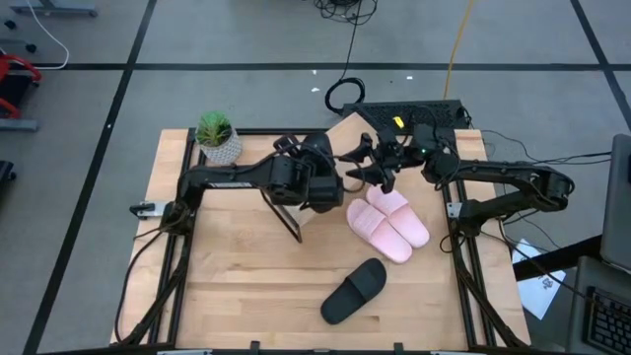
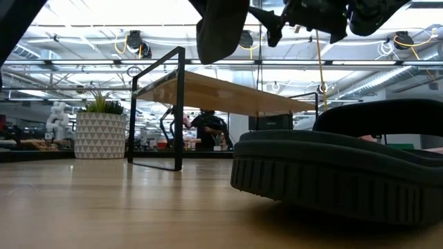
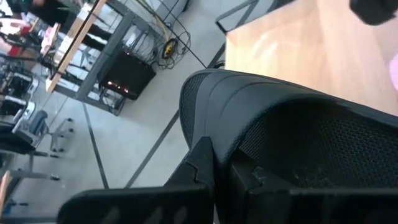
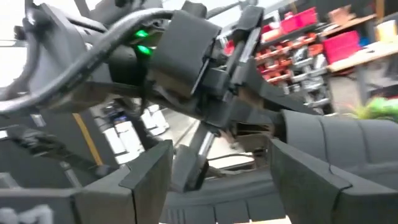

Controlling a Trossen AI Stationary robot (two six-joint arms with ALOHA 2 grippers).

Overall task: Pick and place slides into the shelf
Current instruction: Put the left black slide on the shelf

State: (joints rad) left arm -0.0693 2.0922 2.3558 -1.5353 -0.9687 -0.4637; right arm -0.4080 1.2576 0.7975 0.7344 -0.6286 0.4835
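Note:
My left gripper (image 1: 333,183) is shut on a black slide (image 3: 280,124), which hangs high over the shelf's near end (image 2: 221,31). The shelf (image 2: 221,93), a light board on dark end frames, stands at the table's far middle (image 1: 343,128). My right gripper (image 1: 369,166) hovers open just right of the left one, its fingers wide apart (image 4: 217,180) and touching nothing. The second black slide (image 1: 355,291) lies sole down near the front edge. The pink pair (image 1: 389,222) lies side by side at the right of the shelf. My left gripper pinches the black slide between its two fingers at the slide's edge (image 3: 214,146). Which end of the slide that is, the fingers hide. The fingers come from the table's left, slanting down. The slide is lifted clear of table and shelf.
A potted plant (image 1: 217,138) (image 2: 100,131) stands at the far left corner, left of the shelf. Bare tabletop (image 1: 237,286) lies at the near left. A keyboard (image 1: 404,113) sits off the table at the near right.

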